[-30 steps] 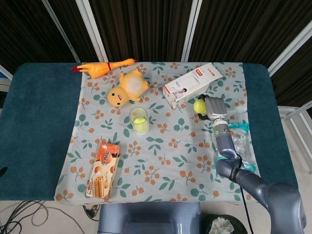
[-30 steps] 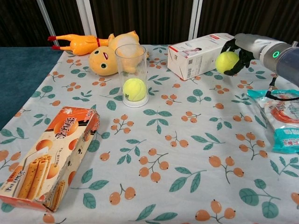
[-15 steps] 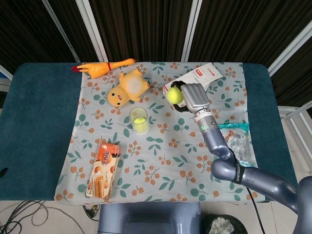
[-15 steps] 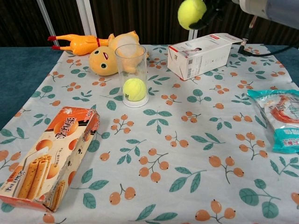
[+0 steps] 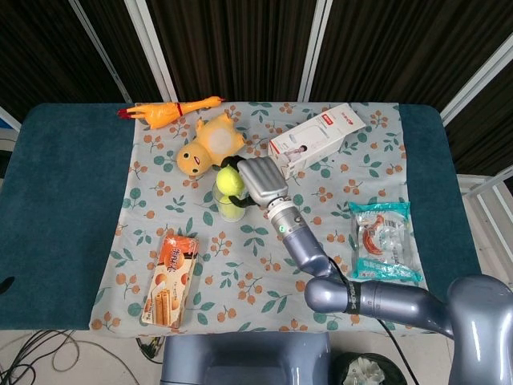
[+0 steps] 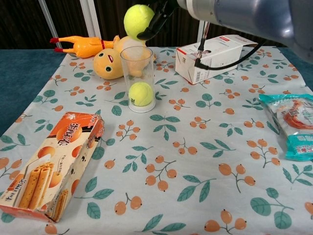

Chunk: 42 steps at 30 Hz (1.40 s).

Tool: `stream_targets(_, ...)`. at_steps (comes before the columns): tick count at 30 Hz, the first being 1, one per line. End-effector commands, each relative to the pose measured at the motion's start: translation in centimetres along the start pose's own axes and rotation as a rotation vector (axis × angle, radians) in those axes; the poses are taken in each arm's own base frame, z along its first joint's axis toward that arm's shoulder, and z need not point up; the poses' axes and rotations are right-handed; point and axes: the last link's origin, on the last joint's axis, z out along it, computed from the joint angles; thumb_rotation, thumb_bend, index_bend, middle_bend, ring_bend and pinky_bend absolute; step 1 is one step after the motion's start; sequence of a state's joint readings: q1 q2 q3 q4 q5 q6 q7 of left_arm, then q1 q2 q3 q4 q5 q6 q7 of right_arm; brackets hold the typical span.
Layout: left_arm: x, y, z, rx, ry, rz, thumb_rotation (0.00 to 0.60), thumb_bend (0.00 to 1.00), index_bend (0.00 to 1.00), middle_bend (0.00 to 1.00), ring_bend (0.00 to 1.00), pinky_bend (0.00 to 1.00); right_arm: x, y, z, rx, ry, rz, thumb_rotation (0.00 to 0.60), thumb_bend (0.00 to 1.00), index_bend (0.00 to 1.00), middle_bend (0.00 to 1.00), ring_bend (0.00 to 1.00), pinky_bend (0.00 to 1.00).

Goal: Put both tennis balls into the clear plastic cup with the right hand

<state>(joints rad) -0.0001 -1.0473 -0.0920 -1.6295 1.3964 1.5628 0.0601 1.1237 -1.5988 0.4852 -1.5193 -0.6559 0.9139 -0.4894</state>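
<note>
Above the clear plastic cup, near the far middle of the table: right hand, closed around a tennis ball, fingers wrapped over its far side as seen from the chest view, ball carried well clear of the rim. Held high probably so as to clear the lip before lowering; from the head view, nearly in line with the cup mouth, though hard to tell whether quite centred. Inside the cup, at the bottom: the other tennis ball, resting against the wall. So, half the job done by the look of it, second ball not yet released.

Cup upright on the patterned cloth, standing just in front of a yellow plush toy; beyond that, a rubber chicken at the far edge. To the right of the cup, a white carton lying on its side, near enough for the forearm to pass over it. Nearer the camera on the left, a biscuit box; on the right edge, a sealed snack packet.

Next move, judged from this: lower straight down and open the fingers over the mouth. Risk: cup light and narrow, a ball already inside, so an off-centre drop likely to bounce off the rim or tip it.

Left hand: nowhere in either view.
</note>
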Motion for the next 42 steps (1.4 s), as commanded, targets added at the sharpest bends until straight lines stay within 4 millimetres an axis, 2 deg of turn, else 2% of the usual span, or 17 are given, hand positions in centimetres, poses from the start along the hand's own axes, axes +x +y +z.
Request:
stream_targets(1, 0.0, 0.0, 0.0, -0.001, -0.001, -0.001, 0.600, 0.00, 0.10, 0.00, 0.00, 0.10, -1.3, -0.1, 0.1, -0.005, -0.037, 0.013, 0.600, 0.60, 0.55, 0.41, 0.54, 0.08)
stream_targets(5, 0.0, 0.0, 0.0, -0.003, -0.003, -0.001, 0.600, 0.00, 0.10, 0.00, 0.00, 0.10, -2.3, 0.1, 0.2, -0.016, -0.061, 0.010, 0.600, 0.53, 0.51, 0.37, 0.50, 0.06)
stream_targets(8, 0.0, 0.0, 0.0, -0.003, -0.003, -0.001, 0.600, 0.00, 0.10, 0.00, 0.00, 0.10, -2.7, 0.2, 0.3, -0.024, -0.080, 0.032, 0.600, 0.42, 0.45, 0.31, 0.43, 0.04)
stream_targets(13, 0.0, -0.1, 0.0, 0.000, -0.002, -0.001, 0.600, 0.00, 0.10, 0.00, 0.00, 0.10, -2.8, 0.4, 0.5, -0.035, -0.100, 0.030, 0.600, 0.26, 0.26, 0.14, 0.25, 0.00)
stream_targets(16, 0.0, -0.1, 0.0, 0.003, -0.001, -0.001, 0.600, 0.00, 0.10, 0.00, 0.00, 0.10, -2.5, 0.5, 0.5, -0.043, -0.108, 0.033, 0.600, 0.21, 0.18, 0.10, 0.21, 0.00)
stream_targets(24, 0.0, -0.1, 0.0, 0.003, 0.000, 0.002, 0.600, 0.00, 0.10, 0.00, 0.00, 0.10, -0.6, 0.4, 0.4, -0.050, -0.087, 0.063, 0.600, 0.19, 0.13, 0.07, 0.17, 0.00)
stream_targets(28, 0.1, -0.1, 0.0, 0.007, 0.003, 0.004, 0.600, 0.00, 0.10, 0.00, 0.00, 0.10, 1.2, 0.8, 0.1, -0.063, -0.052, 0.077, 0.600, 0.19, 0.13, 0.07, 0.17, 0.00)
stream_targets(30, 0.1, -0.2, 0.0, 0.010, 0.004, 0.004, 0.600, 0.00, 0.10, 0.00, 0.00, 0.10, 2.8, 1.6, -0.5, -0.078, -0.028, 0.072, 0.600, 0.19, 0.13, 0.07, 0.17, 0.00)
stream_targets(33, 0.2, -0.2, 0.0, 0.011, 0.009, 0.001, 0.600, 0.00, 0.10, 0.00, 0.00, 0.10, 5.4, 3.4, -2.1, -0.103, 0.026, 0.020, 0.600, 0.18, 0.13, 0.07, 0.17, 0.00)
stream_targets(35, 0.2, -0.3, 0.0, 0.014, 0.010, -0.001, 0.600, 0.00, 0.10, 0.00, 0.00, 0.10, 6.9, 5.0, -4.0, -0.114, 0.065, -0.035, 0.600, 0.19, 0.13, 0.07, 0.17, 0.00)
stream_targets(39, 0.3, -0.3, 0.0, 0.021, 0.010, -0.001, 0.600, 0.00, 0.09, 0.00, 0.00, 0.10, 9.1, 8.3, -9.8, -0.135, 0.160, -0.109, 0.600, 0.18, 0.13, 0.07, 0.17, 0.00)
stream_targets(42, 0.3, -0.2, -0.1, 0.019, 0.014, 0.003, 0.600, 0.00, 0.08, 0.00, 0.00, 0.10, 9.5, 10.9, -15.0, -0.147, 0.226, -0.153, 0.600, 0.18, 0.13, 0.07, 0.17, 0.00)
